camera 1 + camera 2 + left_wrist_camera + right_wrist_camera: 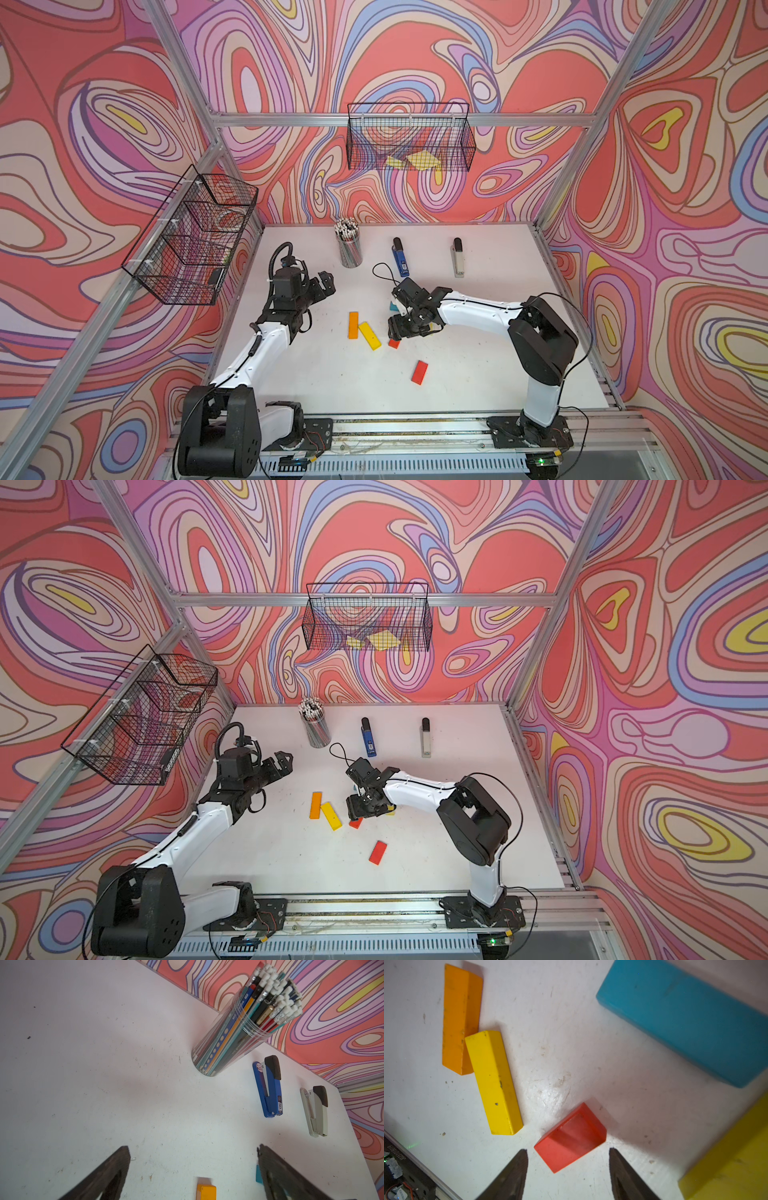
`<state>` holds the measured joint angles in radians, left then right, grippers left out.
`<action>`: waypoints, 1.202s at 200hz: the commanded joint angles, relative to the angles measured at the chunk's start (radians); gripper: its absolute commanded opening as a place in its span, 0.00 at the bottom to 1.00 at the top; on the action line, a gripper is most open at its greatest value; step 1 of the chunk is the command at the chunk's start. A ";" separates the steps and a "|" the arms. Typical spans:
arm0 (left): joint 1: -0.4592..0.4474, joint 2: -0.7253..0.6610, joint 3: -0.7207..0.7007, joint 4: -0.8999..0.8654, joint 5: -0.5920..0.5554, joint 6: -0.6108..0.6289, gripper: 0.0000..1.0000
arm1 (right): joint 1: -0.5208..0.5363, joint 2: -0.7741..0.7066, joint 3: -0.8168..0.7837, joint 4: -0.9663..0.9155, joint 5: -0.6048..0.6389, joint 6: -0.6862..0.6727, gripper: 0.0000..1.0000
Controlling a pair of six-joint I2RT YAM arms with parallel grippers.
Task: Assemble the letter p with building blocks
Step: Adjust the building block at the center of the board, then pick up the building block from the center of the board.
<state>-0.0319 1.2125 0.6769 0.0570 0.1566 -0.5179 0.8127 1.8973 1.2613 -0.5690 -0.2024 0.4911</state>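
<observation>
— The right gripper [568,1150]?
— Jaws half spread. A short red block [571,1138] lies between the tips on the table [478,374], untouched. Beyond it, a yellow block [494,1082] rests against an orange block [456,1018], with a light blue block [685,1020] apart.
— The left gripper [193,1147]?
— Farther back, jaws wide, holding nothing.

Scuffed white counter [478,365]; flat rectangular orange block [353,325], long flat yellow block [369,335], short red block [419,372], second short red block [570,1138], light blue block [685,1020], second yellow block [729,1159], all plain-coloured. Blue stapler [400,259] with black handle; beige stapler [458,257], black handle too. Black wire baskets [409,137]. Clear cup of multicoloured pencils [350,251], white erasers. Walls [415,50]: swirling red, pink, lilac, blue, yellow pattern.
</observation>
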 commanded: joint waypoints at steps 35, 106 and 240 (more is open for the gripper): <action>0.004 -0.014 -0.002 -0.001 -0.018 0.005 0.99 | 0.016 0.086 0.106 0.042 -0.116 -0.011 0.63; 0.004 -0.032 0.013 -0.039 -0.032 0.024 0.99 | 0.013 0.109 0.250 -0.130 0.017 -0.183 0.65; 0.004 -0.005 0.043 -0.016 -0.011 0.006 0.99 | -0.155 0.213 0.360 -0.169 0.111 -0.766 0.73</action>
<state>-0.0319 1.2163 0.6918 0.0448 0.1425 -0.5091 0.6666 2.0884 1.6176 -0.7265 -0.0765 -0.1802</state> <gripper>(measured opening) 0.992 0.726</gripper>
